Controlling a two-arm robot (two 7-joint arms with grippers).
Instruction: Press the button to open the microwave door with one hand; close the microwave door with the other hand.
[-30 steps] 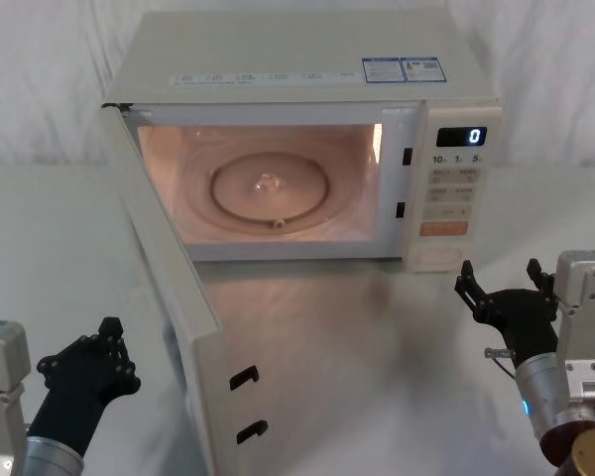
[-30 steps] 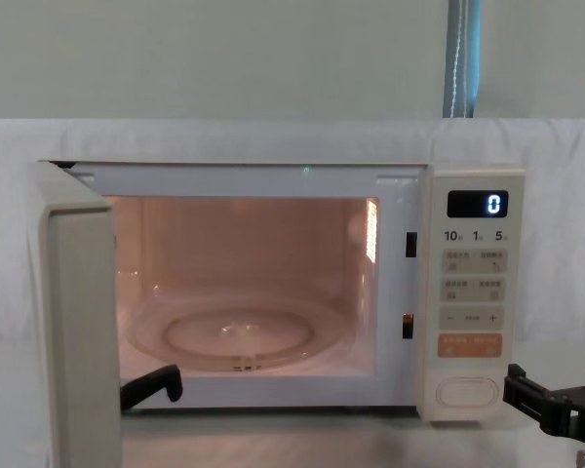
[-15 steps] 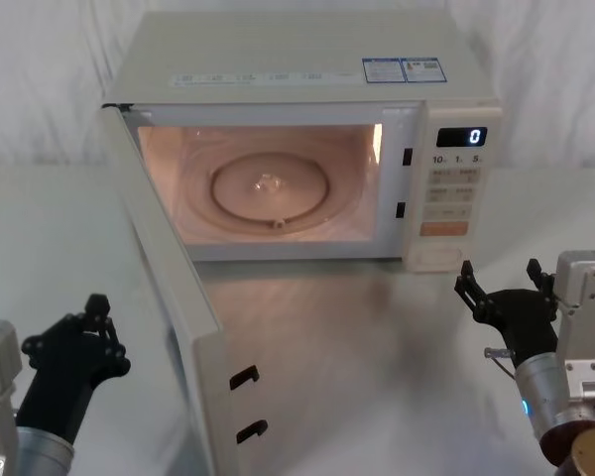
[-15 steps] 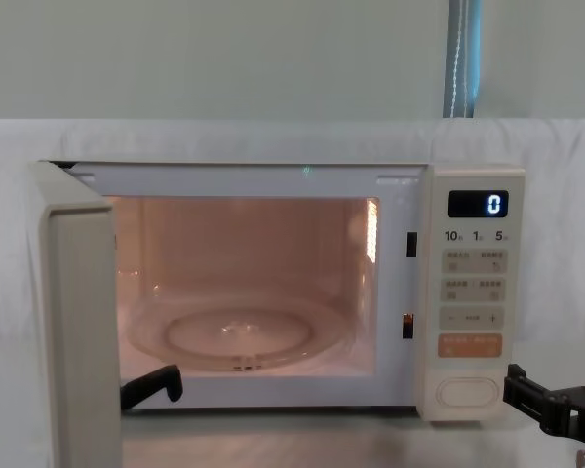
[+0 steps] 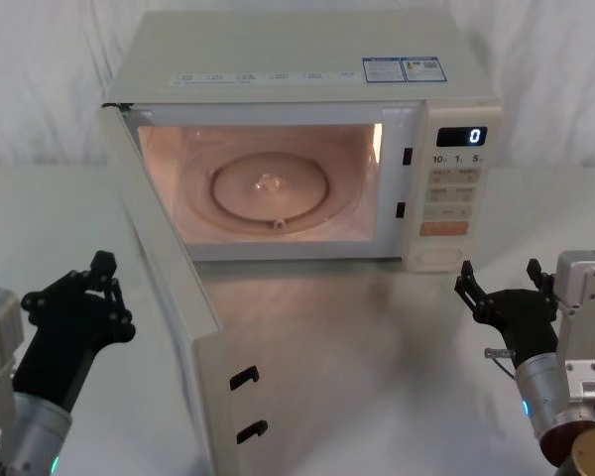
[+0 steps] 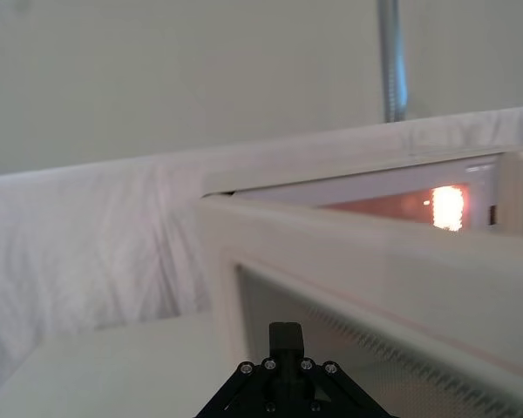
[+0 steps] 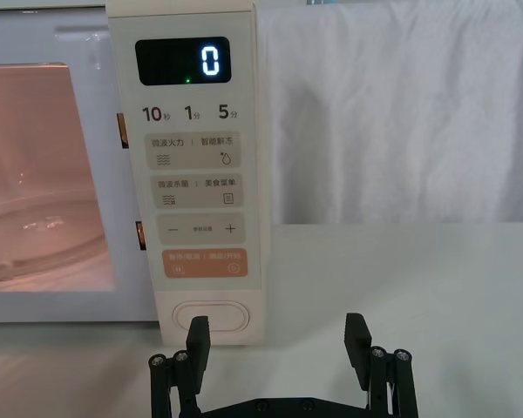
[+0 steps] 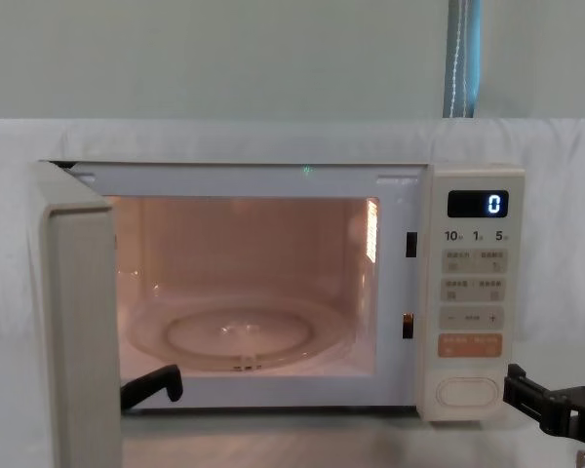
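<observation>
Here, the microwave door (image 5: 169,297) stands swung wide on its left hinge, jutting toward the robot over the pale counter (image 5: 377,347), its inner face with two dark latch hooks turned toward the lit cavity. Inside, the glass turntable (image 5: 270,188) glows under warm light. On the narrow control panel (image 5: 454,198) at the microwave's right, the display (image 5: 462,137) reads 0, and the button (image 5: 436,257), a plain cream pill shape, sits at the panel's foot just under the orange key (image 7: 205,262). The right hand (image 5: 506,283) hovers low over the counter in front of that panel, near the button but apart from it; seen from its own wrist, its two fingers (image 7: 197,340) stand wide, holding nothing, with the button (image 7: 211,316) lying just past the finger on the door side. The left hand (image 5: 84,293) is raised outside the open door, just beside its outer face without visibly touching it; whether its fingers are spread or together cannot be told. From the left wrist, the door's top edge (image 6: 366,252) crosses close ahead, with the cavity's light visible beyond it.
</observation>
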